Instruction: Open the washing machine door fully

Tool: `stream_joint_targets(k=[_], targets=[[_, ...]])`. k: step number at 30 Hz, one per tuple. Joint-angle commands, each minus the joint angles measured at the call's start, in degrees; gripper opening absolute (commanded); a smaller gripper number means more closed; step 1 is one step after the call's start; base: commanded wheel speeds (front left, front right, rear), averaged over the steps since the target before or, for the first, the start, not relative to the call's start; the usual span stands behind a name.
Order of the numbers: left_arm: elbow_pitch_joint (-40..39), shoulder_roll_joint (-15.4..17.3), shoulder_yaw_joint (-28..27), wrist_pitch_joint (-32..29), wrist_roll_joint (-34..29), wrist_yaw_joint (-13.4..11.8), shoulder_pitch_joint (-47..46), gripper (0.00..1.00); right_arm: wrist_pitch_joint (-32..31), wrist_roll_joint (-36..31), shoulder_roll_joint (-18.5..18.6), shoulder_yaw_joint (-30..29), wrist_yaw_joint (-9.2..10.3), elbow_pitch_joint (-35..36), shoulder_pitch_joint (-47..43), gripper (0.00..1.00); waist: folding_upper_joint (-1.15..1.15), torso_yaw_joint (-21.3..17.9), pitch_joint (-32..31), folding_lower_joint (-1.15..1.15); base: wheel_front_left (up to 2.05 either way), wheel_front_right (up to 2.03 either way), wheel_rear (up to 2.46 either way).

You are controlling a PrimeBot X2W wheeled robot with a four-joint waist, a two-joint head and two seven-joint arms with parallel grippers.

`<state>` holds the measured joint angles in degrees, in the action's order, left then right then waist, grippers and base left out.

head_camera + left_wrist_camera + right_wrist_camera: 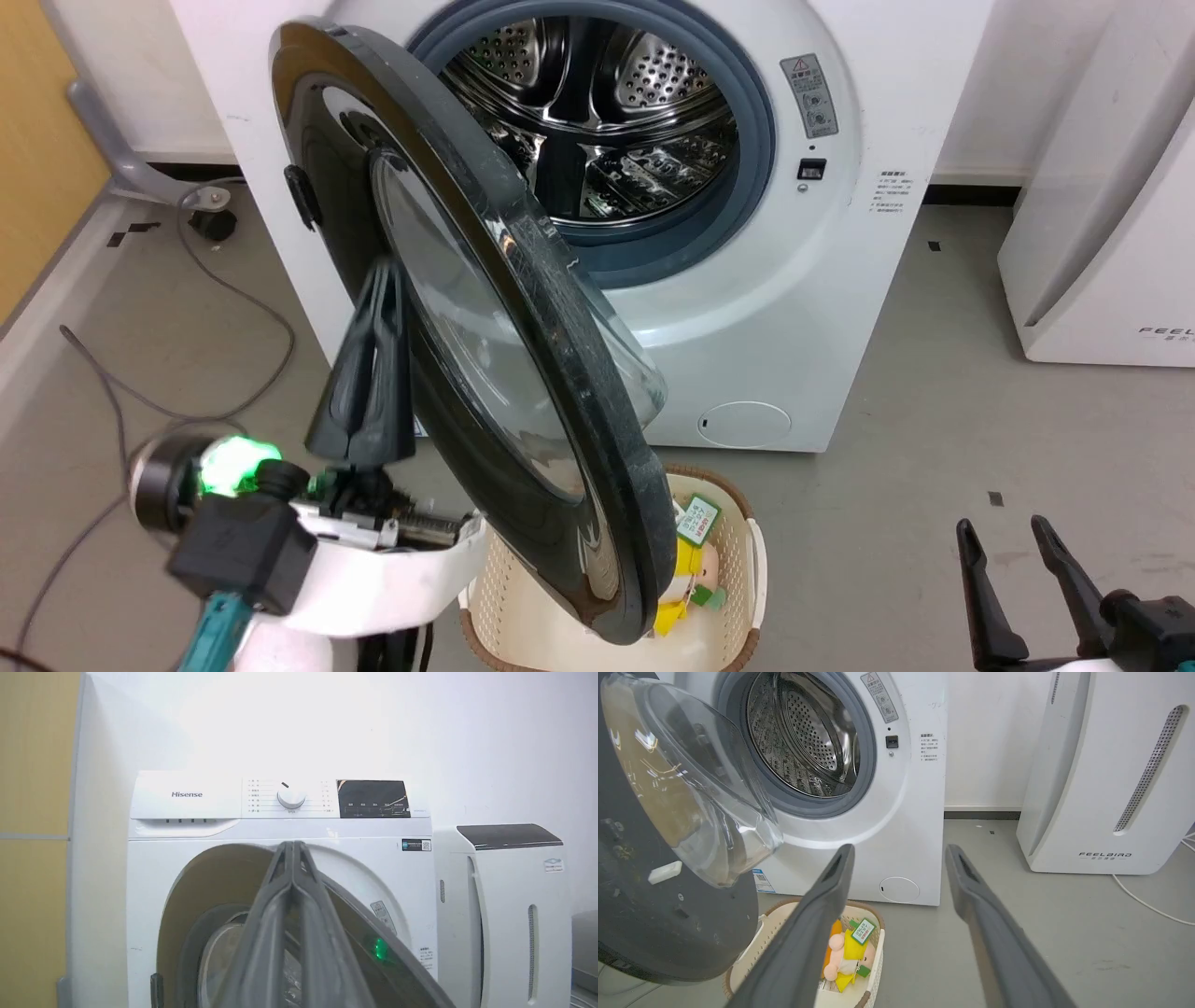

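Left pincer (pixel 385 271) hovers by glossy, half-open washing machine door (pixel 485 327).

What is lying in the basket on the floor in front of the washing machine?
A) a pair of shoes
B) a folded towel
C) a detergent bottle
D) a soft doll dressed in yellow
D: the cream basket holds a small plush doll in yellow clothes with a green tag on it.
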<state>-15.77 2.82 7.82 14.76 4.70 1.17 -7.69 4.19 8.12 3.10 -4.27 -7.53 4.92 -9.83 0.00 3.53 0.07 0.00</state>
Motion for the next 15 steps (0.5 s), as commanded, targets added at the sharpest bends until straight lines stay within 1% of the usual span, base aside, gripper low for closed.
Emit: stream_joint_targets(k=[1, 6, 9, 12, 15], targets=[[-1.6, 0.1, 0.6, 0.2, 0.2, -0.1, -1.3, 0.00, 0.4, 0.2, -0.2, 0.1, 0.04, 0.4, -0.2, 1.00, 0.00, 0.0, 0.1, 0.00, 0.00, 0.00, 0.00], [-9.5, 0.1, 4.6, 0.2, 2.2, -0.8, -5.0, 0.00, 0.5, 0.2, -0.2, 0.3, 0.04, 0.6, 0.0, 1.00, 0.00, -0.4, 0.5, 0.00, 0.00, 0.00, 0.00], [-12.1, 0.1, 8.4, 0.2, 3.7, -1.3, -6.0, 0.00, 0.7, 0.1, -0.2, 0.3, 0.04, 0.7, 0.0, 1.00, 0.00, -0.7, 0.6, 0.00, 0.00, 0.00, 0.00], [-12.6, 0.1, 13.7, -1.3, 5.4, -0.7, -6.1, 0.00, 0.9, 0.2, -0.2, 0.1, 0.04, 0.6, -0.2, 1.00, 0.00, -0.7, 0.7, 0.00, 0.00, 0.00, 0.00], [-12.1, 0.1, 20.4, -4.2, 8.1, 0.3, -5.3, 0.00, 0.9, 0.2, -0.2, -0.1, 0.04, 0.4, -0.3, 1.00, 0.00, -0.7, 0.7, 0.00, 0.00, 0.00, 0.00]])
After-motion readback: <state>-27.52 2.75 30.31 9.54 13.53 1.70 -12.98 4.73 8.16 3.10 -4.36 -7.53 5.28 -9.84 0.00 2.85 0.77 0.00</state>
